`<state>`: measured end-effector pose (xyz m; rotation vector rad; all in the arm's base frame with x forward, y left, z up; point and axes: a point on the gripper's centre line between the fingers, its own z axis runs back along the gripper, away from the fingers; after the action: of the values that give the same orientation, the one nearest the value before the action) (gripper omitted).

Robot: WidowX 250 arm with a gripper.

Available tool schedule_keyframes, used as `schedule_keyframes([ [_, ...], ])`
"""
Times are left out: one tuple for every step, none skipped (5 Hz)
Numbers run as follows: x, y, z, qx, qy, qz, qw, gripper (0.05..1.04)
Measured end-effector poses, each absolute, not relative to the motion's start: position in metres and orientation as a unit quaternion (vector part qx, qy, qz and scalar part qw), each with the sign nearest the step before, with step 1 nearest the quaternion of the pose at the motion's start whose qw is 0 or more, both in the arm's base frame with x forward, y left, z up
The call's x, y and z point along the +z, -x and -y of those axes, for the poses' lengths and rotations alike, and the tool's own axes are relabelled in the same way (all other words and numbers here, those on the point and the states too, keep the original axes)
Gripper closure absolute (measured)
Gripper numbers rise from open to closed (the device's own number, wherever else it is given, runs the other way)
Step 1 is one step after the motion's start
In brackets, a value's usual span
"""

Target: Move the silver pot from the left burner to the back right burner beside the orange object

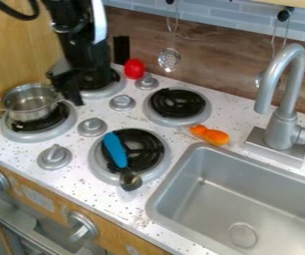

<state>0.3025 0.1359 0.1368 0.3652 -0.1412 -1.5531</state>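
The black gripper (69,89) hangs at the upper left, beside the right rim of a small metal pot (30,102); whether they touch I cannot tell. That pot sits on the front left burner. A spoon with a blue handle (114,149) lies across the front right burner (156,150), its dark metal bowl pointing toward the counter's front. At the back, right of the arm, a red rounded object (134,68) rests near the wall. An orange, carrot-like object (210,135) lies between the back right burner (177,106) and the sink.
Grey knobs (92,127) stand between the burners. The sink (238,199) occupies the lower right, with a tall faucet (285,99) behind it. A slotted utensil (169,59) hangs at the back wall. Wooden panelling (19,52) borders the stove on the left.
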Motion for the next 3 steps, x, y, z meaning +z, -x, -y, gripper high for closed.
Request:
schedule_keyframes([
  [0.134,-0.283,-0.176,-0.622,-0.18,0.056,0.76,0.079],
  [0.122,-0.27,-0.21,-0.564,-0.172,0.04,0.807,0.079],
  [0.104,-0.266,-0.249,-0.511,-0.151,0.022,0.846,0.079],
])
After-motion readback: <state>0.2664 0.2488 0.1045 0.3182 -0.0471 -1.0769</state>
